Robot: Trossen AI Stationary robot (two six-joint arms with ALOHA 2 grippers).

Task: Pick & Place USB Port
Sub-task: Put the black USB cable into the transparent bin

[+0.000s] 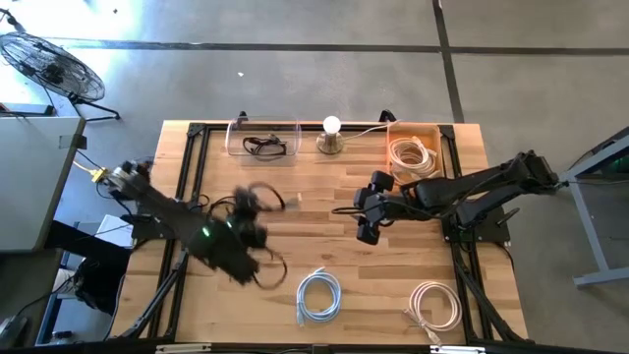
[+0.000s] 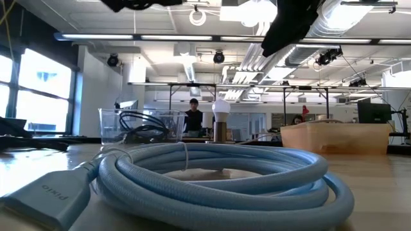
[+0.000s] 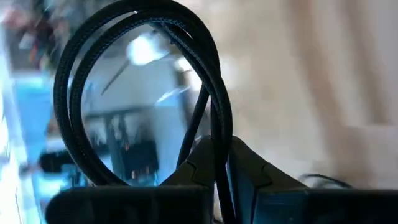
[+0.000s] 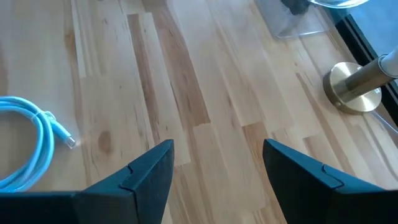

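Clear bin (image 1: 263, 139) at far left holds a black cable (image 1: 264, 147); tan bin (image 1: 414, 147) holds a white cable (image 1: 411, 154). Left end effector (image 1: 246, 234) grips a black loop (image 3: 143, 93); right end effector (image 4: 214, 168) wide, empty.

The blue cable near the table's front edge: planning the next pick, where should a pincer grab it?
Grip the blue cable across the bundled strands on one side of its coil, coming straight down: it lies flat on the table with an open centre.
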